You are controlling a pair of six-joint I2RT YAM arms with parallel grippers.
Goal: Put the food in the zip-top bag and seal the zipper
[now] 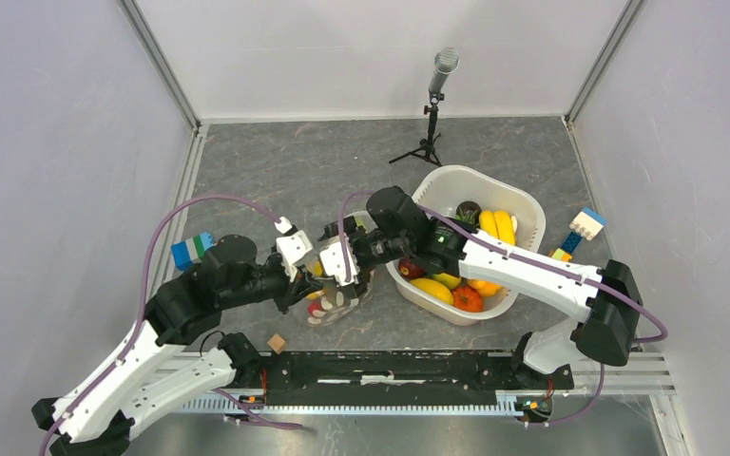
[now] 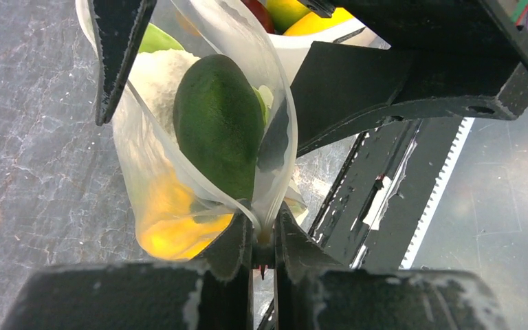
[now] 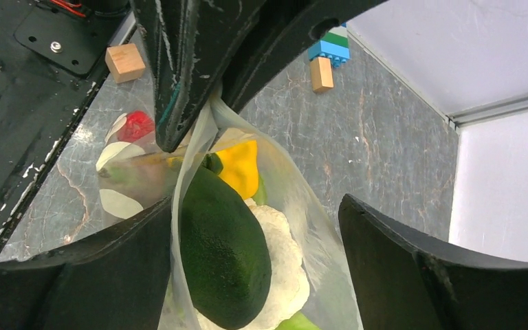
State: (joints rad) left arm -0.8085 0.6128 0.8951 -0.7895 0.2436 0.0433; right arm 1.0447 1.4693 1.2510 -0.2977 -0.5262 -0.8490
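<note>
The clear dotted zip-top bag (image 1: 335, 302) stands between both grippers with its mouth open. In the left wrist view my left gripper (image 2: 264, 227) is shut on one end of the mouth edge. The zipper strip (image 2: 179, 175) is spread apart. Inside lie a dark green avocado (image 2: 216, 124), a white cauliflower (image 3: 282, 261), a yellow pepper (image 3: 242, 165) and a red piece (image 3: 136, 126). My right gripper (image 3: 256, 203) is open, with one finger on each side of the bag's mouth, right over the avocado. It holds nothing.
A white basket (image 1: 523, 204) right of the bag holds bananas (image 1: 496, 226) and other toy fruit. A blue-green block (image 1: 190, 250) lies at the left, a wooden cube (image 1: 276, 342) by the front rail, blocks (image 1: 585, 223) at the right. A microphone tripod (image 1: 430, 133) stands behind.
</note>
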